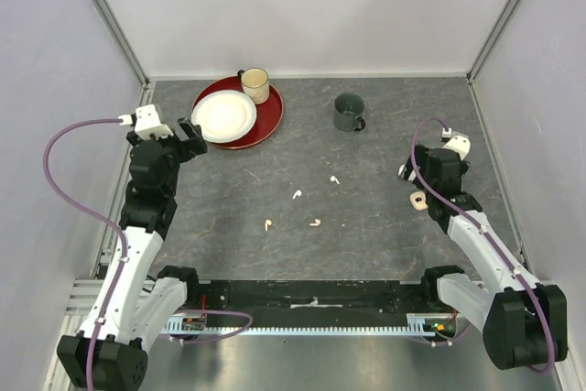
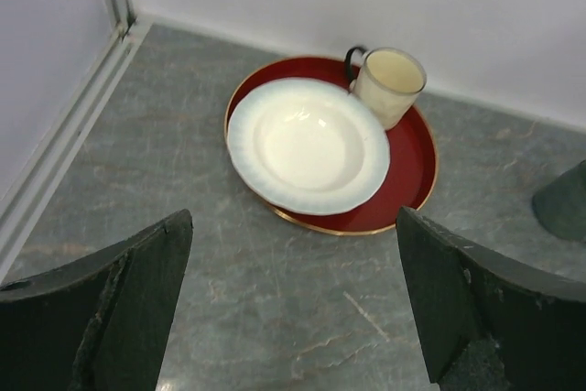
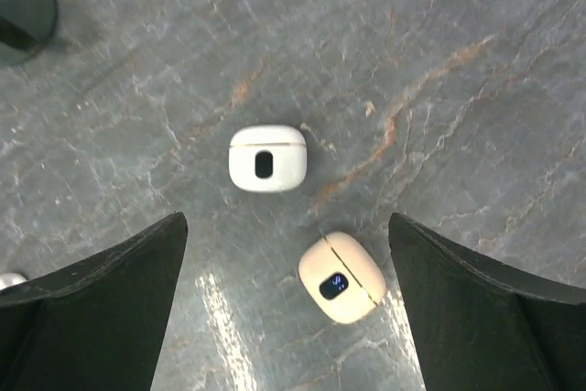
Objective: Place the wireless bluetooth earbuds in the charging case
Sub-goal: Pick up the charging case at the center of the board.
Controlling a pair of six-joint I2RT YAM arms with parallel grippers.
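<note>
- Grey stone-patterned table (image 1: 366,244), walled in by pale panels on three sides, carries everything here.
- The left gripper (image 2: 293,217) hangs at the far left, its dark fingers spread wide with nothing between them, looking over the crockery just beyond it.
- The right gripper (image 3: 286,222) hangs at the right side, spread just as wide and holding nothing; the two cases lie on the table straight below it, untouched.
- A red tray (image 1: 268,122) sits far left, near the back wall.
- A white deep plate (image 1: 223,116) rests on the tray's near-left part.
- A cream mug (image 1: 255,85) stands upright on the tray's far edge, touching the plate's rim.
- A dark mug (image 1: 349,113) stands alone, far and right of centre, well apart from the tray.
- A white case (image 3: 266,158) and a peach case (image 3: 341,276) lie near each other, both closed, the peach one nearer.
- Two white earbuds (image 1: 334,179) (image 1: 297,194) and two peach earbuds (image 1: 267,224) (image 1: 316,222) lie scattered mid-table, between the arms, with open table between them and the cases.
</note>
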